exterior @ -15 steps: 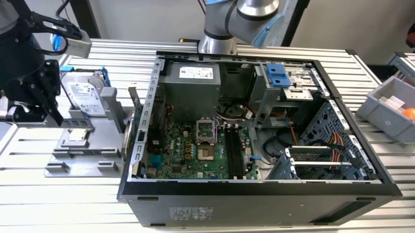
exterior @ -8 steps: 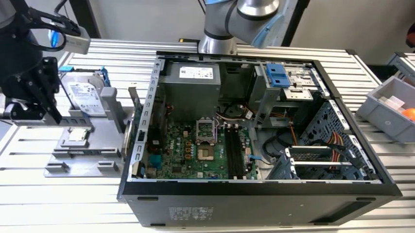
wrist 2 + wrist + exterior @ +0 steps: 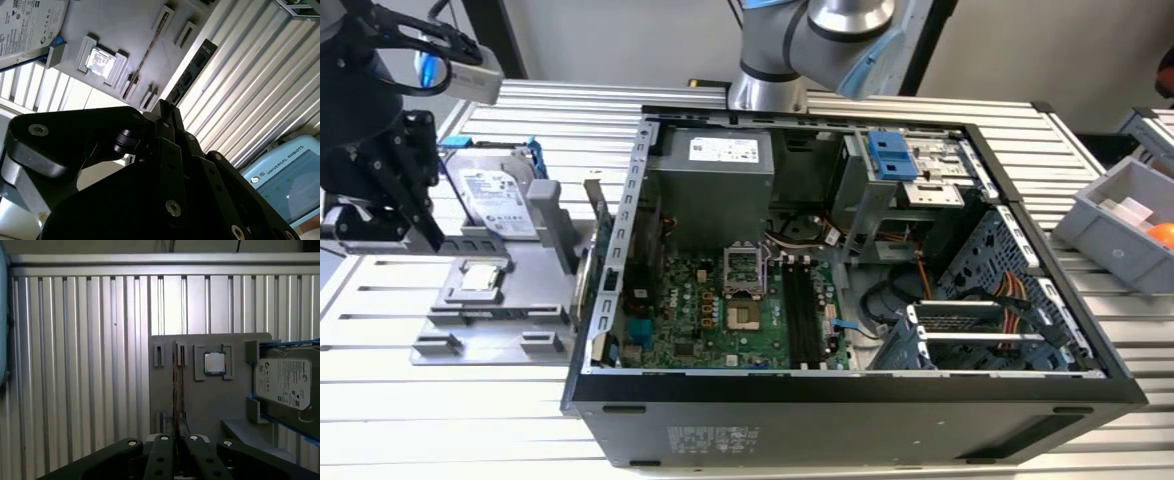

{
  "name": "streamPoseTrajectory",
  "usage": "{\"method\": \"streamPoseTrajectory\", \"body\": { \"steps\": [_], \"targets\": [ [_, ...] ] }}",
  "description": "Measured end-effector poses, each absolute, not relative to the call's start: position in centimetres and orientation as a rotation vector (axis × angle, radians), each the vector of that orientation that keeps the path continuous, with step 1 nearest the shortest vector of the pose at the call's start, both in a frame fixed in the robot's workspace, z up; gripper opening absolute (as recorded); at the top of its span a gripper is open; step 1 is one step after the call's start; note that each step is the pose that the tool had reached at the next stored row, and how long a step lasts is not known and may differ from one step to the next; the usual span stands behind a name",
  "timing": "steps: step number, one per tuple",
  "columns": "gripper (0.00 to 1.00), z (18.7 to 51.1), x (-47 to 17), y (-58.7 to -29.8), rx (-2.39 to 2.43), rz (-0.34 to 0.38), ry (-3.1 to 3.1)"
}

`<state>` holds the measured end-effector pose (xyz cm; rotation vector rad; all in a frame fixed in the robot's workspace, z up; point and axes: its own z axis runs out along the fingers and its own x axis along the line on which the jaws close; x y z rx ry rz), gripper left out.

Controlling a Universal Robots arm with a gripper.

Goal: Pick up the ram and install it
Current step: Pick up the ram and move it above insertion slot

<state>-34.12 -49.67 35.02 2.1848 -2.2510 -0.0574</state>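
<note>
One ram point(image 3: 175, 385) stands on edge in a slot of the grey holder plate point(image 3: 200, 405), so it appears as a thin brownish line. In the second wrist view the ram point(image 3: 145, 55) runs diagonally across the same plate. My black gripper point(image 3: 178, 436) hangs above the plate, in line with the ram's near end but apart from it. Its fingertips are closed on another ram. In the exterior view the gripper point(image 3: 420, 235) is at the left, over the holder plate's point(image 3: 494, 330) left side. The long black motherboard slots point(image 3: 801, 310) lie inside the open computer case point(image 3: 854, 395).
On the holder plate, a silver hard drive in a blue frame point(image 3: 494, 195) and a small square silver chip point(image 3: 480, 277) sit beside the ram. The ribbed metal table point(image 3: 374, 400) carries everything. A grey bin point(image 3: 1121, 225) stands at the exterior view's right.
</note>
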Motion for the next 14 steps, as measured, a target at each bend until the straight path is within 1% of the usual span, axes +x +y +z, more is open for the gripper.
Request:
{"method": "streamPoseTrajectory", "body": {
  "steps": [14],
  "targets": [
    [0.0,36.3,-34.1,-49.7,2.185,-0.057,-2.251]
  ]
}}
